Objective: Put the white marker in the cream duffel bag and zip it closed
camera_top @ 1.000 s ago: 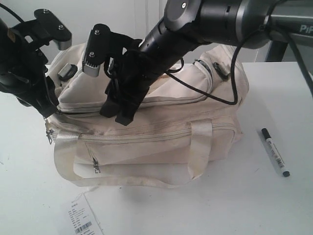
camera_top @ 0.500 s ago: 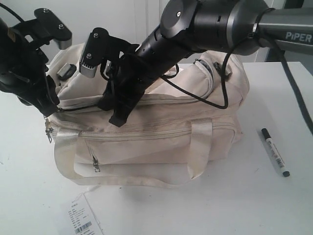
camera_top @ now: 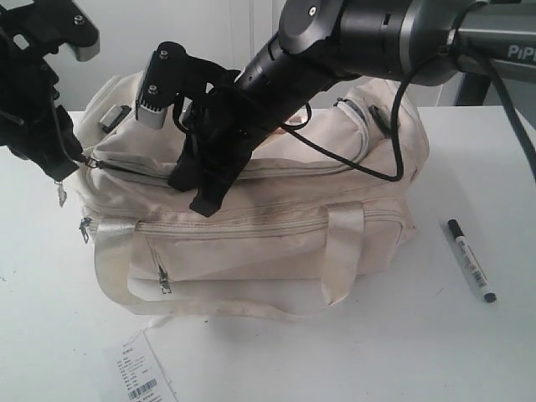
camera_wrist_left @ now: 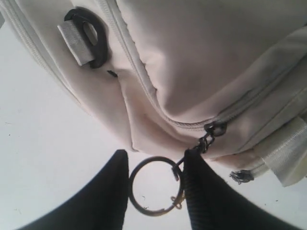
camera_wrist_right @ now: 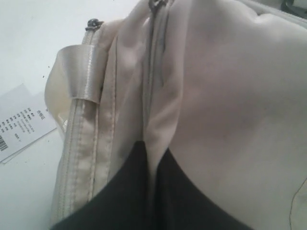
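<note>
Fingers [camera_wrist_right: 122, 196] of your right gripper [camera_top: 193, 198] pinch a fabric fold beside the zip. Left gripper [camera_wrist_left: 156, 182] clamps the zip's metal ring [camera_wrist_left: 136, 167]. Right arm reaches across, angled down onto the cream duffel bag [camera_top: 276, 239]. White marker [camera_top: 471, 260] lies on the table [camera_top: 452, 352], right of the bag.

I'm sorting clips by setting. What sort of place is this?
Probably a robotics lab or test bench, not a home: two black robot arms work over a white table against a plain white wall, with a cream duffel bag, white marker and paper tag as props.
</note>
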Robot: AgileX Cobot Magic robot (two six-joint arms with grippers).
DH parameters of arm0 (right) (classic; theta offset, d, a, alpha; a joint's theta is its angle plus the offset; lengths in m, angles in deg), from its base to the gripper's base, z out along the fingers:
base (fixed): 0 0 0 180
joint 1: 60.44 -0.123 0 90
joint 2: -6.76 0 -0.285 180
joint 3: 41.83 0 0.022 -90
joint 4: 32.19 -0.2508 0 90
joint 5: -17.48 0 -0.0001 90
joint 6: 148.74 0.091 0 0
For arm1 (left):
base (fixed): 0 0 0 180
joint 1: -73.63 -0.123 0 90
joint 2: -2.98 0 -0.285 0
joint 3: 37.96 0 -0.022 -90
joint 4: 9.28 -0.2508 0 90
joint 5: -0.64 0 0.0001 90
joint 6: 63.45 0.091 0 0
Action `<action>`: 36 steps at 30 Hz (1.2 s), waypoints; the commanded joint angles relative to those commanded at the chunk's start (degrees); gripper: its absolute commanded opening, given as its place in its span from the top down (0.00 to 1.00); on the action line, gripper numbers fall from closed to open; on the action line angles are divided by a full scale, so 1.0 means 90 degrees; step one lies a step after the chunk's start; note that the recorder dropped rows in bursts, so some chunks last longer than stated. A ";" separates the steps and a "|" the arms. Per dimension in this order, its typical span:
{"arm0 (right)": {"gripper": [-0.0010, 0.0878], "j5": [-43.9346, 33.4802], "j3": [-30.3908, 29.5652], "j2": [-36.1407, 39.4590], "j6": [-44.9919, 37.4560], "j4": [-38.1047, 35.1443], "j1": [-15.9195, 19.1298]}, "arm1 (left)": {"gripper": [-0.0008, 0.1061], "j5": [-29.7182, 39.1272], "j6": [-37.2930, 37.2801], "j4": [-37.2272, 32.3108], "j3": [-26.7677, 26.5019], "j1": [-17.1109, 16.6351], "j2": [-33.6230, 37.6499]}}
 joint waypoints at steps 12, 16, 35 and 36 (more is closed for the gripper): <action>0.99 -0.0166 0.0000 -0.0082 0.0000 0.0097 0.0000 | 0.99 -0.0261 0.0012 0.0105 0.0000 -0.0147 0.0000; 0.99 -0.0196 0.0000 -0.0126 0.0000 0.0153 0.0000 | 0.99 -0.0392 0.0012 0.0105 0.0000 -0.0147 0.0017; 0.99 -0.0382 0.0000 -0.0126 0.0000 0.0258 0.0000 | 0.99 -0.0863 -0.0144 -0.0087 0.0012 -0.0450 0.0121; 0.99 -0.0382 0.0000 -0.0126 0.0000 0.0258 0.0000 | 0.99 -0.0885 -0.0144 -0.0088 0.0012 -0.0450 0.0121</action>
